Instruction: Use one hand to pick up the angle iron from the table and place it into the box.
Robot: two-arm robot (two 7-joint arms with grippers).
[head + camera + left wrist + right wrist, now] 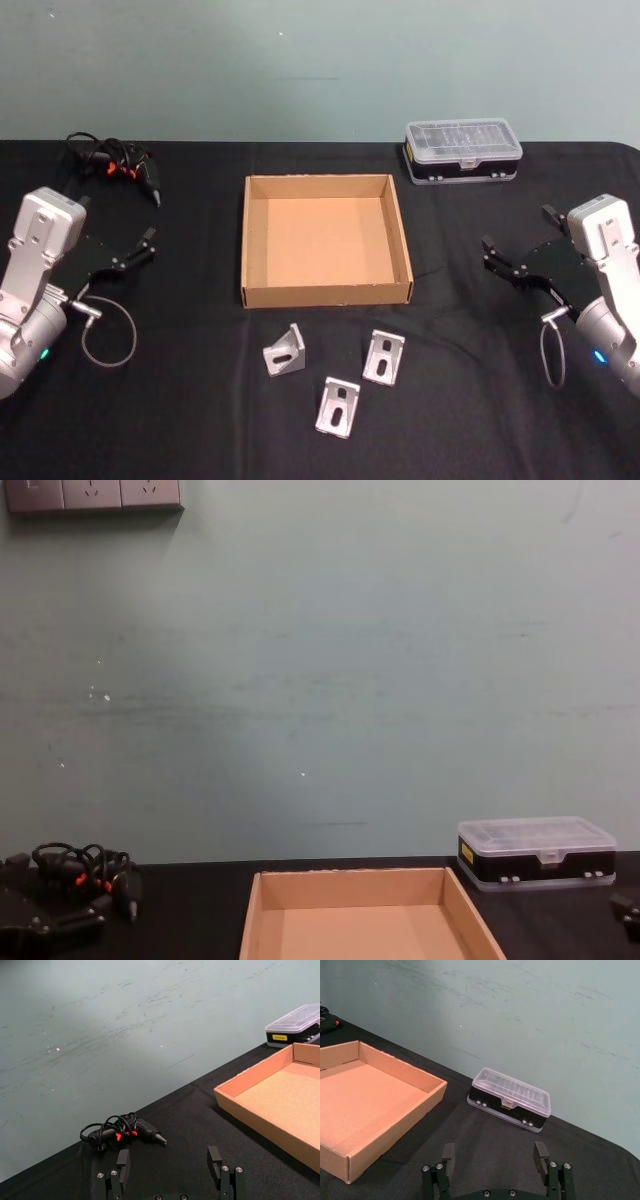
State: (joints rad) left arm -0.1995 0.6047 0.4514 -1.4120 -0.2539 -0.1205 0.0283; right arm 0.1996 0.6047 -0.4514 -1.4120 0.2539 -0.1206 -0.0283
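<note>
Head view: three angle irons lay short of the box, both grippers spread wide

The shallow tan cardboard box (326,294) sat mid-table, its low walls square and its floor bare. Three small silver-grey metal angle irons, each slotted, lay on the flat black matte table (180,410) between the box's near wall and the front edge. These were the left angle iron (285,350), the right angle iron (383,357) and the nearest angle iron (338,406), all apart from one another and from the box. Bare black surface ran out on both sides of them.

The black left gripper (147,246), on its silver-grey arm casing, hung left of the box with fingers parted and holding nothing. The black right gripper (512,245) hung right of the box, likewise spread and unloaded.

A clear-lidded black plastic case (462,150) stood near the far edge, beyond the box's right corner. A tangled black cable bundle with orange marks (115,163) lay at the far left. In the chest view, a dark shape at the lower right corner was possibly the right gripper's tip.
</note>
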